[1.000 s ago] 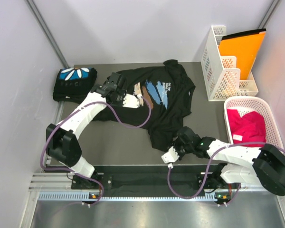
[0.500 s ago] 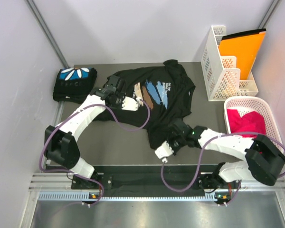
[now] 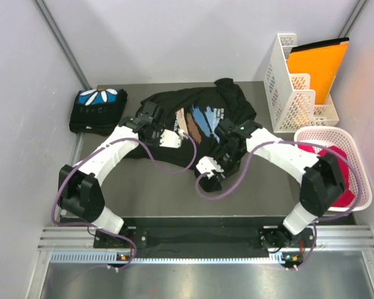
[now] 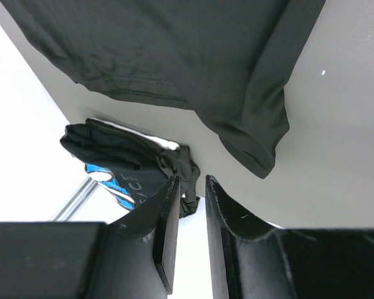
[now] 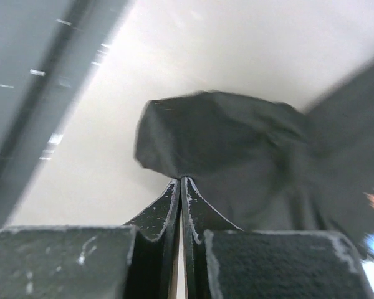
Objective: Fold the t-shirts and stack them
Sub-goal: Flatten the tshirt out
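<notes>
From above: fingers of the left gripper (image 3: 142,117) too small to read, set at the left sleeve edge of the spread t-shirt (image 3: 206,115). Fingers of the right gripper (image 3: 219,161) hidden under the wrist, raised over the table at the same shirt's near sleeve. Spread t-shirt black, chest print of blue and tan strokes with white text facing up, lying mid-table toward the far edge. Folded t-shirt (image 3: 98,107), black with a blue-and-white print on top, in the far left corner of the table (image 3: 156,187), apart from the spread one. At far right a white rack (image 3: 293,93) with an orange folder (image 3: 315,65); nearer, a white basket (image 3: 327,130).

On the left wrist: fingers (image 4: 168,218) a narrow slit apart, gripping nothing, over the table (image 4: 336,156). Ahead, the spread t-shirt (image 4: 174,50) with one sleeve cuff lying flat; beyond the tips, the folded t-shirt (image 4: 124,156).

On the right wrist: fingers (image 5: 168,205) pressed together, pinching a bunched fold of the spread t-shirt (image 5: 218,137) right at the tips. Pale table (image 5: 237,50) behind, picture blurred.
</notes>
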Robot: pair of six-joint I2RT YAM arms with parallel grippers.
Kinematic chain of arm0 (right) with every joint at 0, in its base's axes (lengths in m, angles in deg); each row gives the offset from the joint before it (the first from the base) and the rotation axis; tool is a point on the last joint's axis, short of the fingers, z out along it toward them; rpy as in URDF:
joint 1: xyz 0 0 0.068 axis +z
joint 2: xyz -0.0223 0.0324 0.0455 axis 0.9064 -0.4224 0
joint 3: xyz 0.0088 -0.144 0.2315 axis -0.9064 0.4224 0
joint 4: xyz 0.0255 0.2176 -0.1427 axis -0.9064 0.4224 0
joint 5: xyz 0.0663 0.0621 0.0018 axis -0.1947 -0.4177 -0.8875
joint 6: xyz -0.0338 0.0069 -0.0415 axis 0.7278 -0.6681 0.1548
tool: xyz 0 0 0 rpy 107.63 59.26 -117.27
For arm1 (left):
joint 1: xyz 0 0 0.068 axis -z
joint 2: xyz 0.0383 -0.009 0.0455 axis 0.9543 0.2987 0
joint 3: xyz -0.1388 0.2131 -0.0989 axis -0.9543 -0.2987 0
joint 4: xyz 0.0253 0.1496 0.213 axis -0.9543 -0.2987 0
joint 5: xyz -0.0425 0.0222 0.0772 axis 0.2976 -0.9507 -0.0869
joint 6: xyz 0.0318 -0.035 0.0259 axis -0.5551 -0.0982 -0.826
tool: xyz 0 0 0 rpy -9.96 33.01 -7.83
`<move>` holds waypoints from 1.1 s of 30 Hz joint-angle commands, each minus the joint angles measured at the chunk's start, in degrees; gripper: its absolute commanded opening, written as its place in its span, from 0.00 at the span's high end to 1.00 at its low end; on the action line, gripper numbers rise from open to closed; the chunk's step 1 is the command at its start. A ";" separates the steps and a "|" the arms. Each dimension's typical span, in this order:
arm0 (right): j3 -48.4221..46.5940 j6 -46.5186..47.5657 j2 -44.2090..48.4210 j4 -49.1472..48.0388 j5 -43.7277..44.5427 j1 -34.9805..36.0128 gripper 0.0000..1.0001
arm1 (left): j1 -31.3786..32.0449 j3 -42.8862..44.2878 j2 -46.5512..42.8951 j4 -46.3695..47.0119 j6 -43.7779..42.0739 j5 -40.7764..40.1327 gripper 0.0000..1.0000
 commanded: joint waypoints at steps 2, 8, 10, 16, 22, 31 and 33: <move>-9.74 4.27 -8.47 15.10 -10.28 -2.27 1.00 | 0.23 0.07 -1.04 2.09 0.69 1.29 0.72; -19.86 3.49 -19.65 15.93 -10.65 -6.84 1.00 | 0.23 1.30 0.54 1.39 0.61 1.47 0.72; -21.18 1.29 -20.62 13.46 -10.13 -7.90 1.00 | 0.23 2.00 1.07 1.03 0.60 1.47 0.72; -21.01 -6.70 -21.50 -0.16 -6.69 -11.94 1.00 | 0.41 2.80 2.04 0.77 0.87 1.38 0.72; -20.31 -16.37 -22.11 -14.49 -1.08 -15.29 1.00 | 0.85 2.89 2.48 0.68 1.22 1.20 0.72; -20.92 -26.22 -26.59 -27.25 12.89 -17.49 0.98 | 1.81 3.77 2.74 -0.37 1.49 0.68 0.72; -20.49 -26.84 -26.60 -27.68 14.39 -17.40 0.74 | 1.90 3.77 2.74 -0.38 1.22 0.33 0.72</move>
